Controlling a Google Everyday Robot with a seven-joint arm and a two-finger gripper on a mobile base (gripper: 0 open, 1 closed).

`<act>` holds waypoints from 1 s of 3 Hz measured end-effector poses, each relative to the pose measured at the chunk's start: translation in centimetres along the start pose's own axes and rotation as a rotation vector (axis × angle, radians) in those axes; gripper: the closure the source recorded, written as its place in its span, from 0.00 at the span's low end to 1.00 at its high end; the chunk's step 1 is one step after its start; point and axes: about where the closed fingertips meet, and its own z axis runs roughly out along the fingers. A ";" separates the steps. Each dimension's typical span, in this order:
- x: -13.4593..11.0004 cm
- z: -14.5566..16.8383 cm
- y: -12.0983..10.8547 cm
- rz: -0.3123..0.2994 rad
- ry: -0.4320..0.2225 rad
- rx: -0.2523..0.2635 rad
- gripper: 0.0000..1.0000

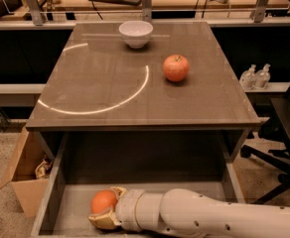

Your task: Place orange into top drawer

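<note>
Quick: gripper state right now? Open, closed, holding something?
Gripper: opening around the orange, low inside the open drawer.

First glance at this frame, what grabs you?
The big white arm reaching in from the lower right, with its gripper opening around the orange low inside the open drawer at the bottom left. After that, the red apple sitting alone on the right of the table, and the white bowl at its far edge.
</note>
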 end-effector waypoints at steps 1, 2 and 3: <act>0.0 0.1 0.1 -0.002 0.001 -0.002 0.51; 0.0 0.1 0.2 -0.003 0.001 -0.004 0.28; 0.0 0.1 0.3 -0.004 0.001 -0.006 0.05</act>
